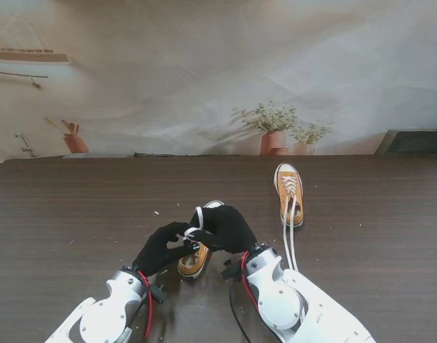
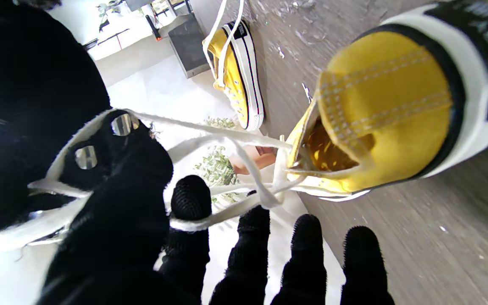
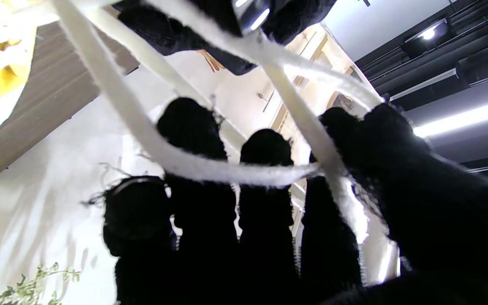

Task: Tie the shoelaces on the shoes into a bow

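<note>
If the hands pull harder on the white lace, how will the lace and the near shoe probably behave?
The lace looks soft and flat, so it likely bends freely and slides over the gloved fingers. The near shoe looks small and already tilted, so it probably lifts or drags rather than resisting.

Low in the centre of the stand's frame, the near shoe [image 1: 195,259] lies on the table [image 1: 76,214], largely covered by the left robot hand [image 1: 161,249] and the right robot hand [image 1: 224,229], which meet over it with its laces [image 2: 235,144] strung between them. Right of centre, farther from me, the second shoe [image 1: 288,187] sits apart, its laces [image 1: 290,236] trailing towards me.
</note>
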You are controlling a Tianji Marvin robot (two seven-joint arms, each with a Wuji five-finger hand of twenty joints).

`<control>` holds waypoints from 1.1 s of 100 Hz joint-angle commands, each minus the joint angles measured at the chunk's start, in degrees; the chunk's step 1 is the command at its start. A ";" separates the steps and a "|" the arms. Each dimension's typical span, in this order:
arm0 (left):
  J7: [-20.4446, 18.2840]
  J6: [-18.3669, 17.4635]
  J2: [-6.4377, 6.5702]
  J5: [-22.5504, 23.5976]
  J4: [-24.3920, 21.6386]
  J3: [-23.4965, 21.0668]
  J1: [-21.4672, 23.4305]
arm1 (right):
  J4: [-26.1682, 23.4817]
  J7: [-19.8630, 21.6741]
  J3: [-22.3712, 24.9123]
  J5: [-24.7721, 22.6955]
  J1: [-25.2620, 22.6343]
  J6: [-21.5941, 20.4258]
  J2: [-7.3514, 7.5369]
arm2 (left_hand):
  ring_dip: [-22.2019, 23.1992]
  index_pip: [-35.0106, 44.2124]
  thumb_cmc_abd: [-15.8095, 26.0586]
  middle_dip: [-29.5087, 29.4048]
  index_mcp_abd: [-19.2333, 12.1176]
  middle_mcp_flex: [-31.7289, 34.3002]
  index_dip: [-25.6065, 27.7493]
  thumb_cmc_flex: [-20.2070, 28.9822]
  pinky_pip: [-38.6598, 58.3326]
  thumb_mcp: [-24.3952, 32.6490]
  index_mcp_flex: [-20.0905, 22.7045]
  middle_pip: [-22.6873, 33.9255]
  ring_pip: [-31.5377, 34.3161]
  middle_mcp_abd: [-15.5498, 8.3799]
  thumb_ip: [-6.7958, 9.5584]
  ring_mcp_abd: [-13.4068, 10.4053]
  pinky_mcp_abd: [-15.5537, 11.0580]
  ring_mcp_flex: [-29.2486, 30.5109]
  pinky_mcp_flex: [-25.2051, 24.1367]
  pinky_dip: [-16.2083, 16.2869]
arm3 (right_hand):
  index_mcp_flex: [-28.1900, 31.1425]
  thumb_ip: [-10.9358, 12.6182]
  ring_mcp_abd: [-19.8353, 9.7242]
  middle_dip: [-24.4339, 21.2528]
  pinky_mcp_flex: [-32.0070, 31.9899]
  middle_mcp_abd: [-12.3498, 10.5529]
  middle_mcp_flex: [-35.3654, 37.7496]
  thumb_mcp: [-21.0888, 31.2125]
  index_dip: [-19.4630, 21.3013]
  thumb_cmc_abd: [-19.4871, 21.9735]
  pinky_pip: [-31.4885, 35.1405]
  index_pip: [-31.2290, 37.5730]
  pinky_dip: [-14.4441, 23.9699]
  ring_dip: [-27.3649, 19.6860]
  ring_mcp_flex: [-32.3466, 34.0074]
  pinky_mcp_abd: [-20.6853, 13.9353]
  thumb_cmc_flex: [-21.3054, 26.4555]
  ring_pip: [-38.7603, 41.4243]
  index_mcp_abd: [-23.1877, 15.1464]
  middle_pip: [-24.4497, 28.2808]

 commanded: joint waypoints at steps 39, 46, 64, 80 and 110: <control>-0.23 1.47 -1.10 -6.09 -2.35 0.57 1.54 | -0.29 1.17 -0.20 -0.29 -0.49 -0.61 0.33 | 1.49 -24.52 15.04 -5.54 -2.55 -0.14 -30.30 7.19 0.56 -12.87 12.21 -5.13 -0.66 0.01 0.52 -0.56 -1.42 -1.97 -2.82 2.07 | 0.19 1.10 0.34 -0.52 -0.27 -0.53 1.08 1.19 -0.12 0.13 0.34 1.65 -0.04 0.62 0.72 0.32 1.39 0.33 -4.00 0.02; -1.69 1.48 -0.92 -8.00 -2.87 0.49 1.88 | -0.35 1.21 -0.19 -0.36 -0.65 -0.83 0.37 | 1.53 -31.63 15.77 -6.06 -3.12 -1.47 -38.03 9.14 -0.54 -14.08 11.40 -5.88 -1.30 -0.55 0.63 -1.14 -2.19 -2.71 -3.47 2.61 | 0.19 1.10 0.33 -0.52 -0.41 -0.73 1.00 1.18 -0.11 0.15 0.26 1.64 -0.04 0.62 0.68 0.33 1.40 0.31 -3.99 -0.02; -3.22 1.16 -0.60 -9.27 -3.24 0.30 2.75 | -0.66 1.32 -0.24 -0.49 -1.09 -1.24 0.46 | 2.03 -45.34 16.90 -6.72 -5.32 -4.91 -45.81 10.94 -2.70 -14.71 4.66 -7.27 -2.34 -1.62 0.65 -2.65 -3.54 -4.42 -4.26 4.01 | 0.16 1.09 0.33 -0.50 -0.44 -0.65 0.89 1.09 -0.09 0.30 0.21 1.61 -0.01 0.61 0.59 0.37 1.40 0.24 -4.01 -0.02; -4.76 0.42 -0.38 -12.01 -3.87 -0.28 4.32 | -0.59 1.34 -0.36 -0.20 -1.14 -1.46 0.39 | 2.26 -53.50 18.73 -7.45 -7.74 -7.48 -46.74 12.34 -5.16 -14.69 -0.56 -8.63 -3.04 -2.18 0.41 -3.58 -4.52 -5.51 -4.63 4.62 | 0.08 1.10 0.45 -0.48 -0.69 -0.50 0.87 0.97 -0.05 0.31 0.10 1.60 0.02 0.61 0.43 0.39 1.49 0.16 -3.91 0.00; -8.88 -0.44 0.08 -18.98 -4.26 -1.40 6.92 | -0.99 1.46 -0.60 -0.52 -1.36 -1.59 0.49 | 2.32 -59.45 19.33 -7.67 -7.34 -11.92 -47.70 10.40 -9.01 -15.36 -10.61 -9.70 -4.31 -2.85 0.95 -4.86 -6.00 -7.32 -4.92 5.78 | -0.02 1.13 0.36 -0.46 -0.69 -0.68 0.75 0.91 -0.01 0.44 0.05 1.60 0.12 0.65 0.39 0.44 1.48 0.14 -4.00 -0.01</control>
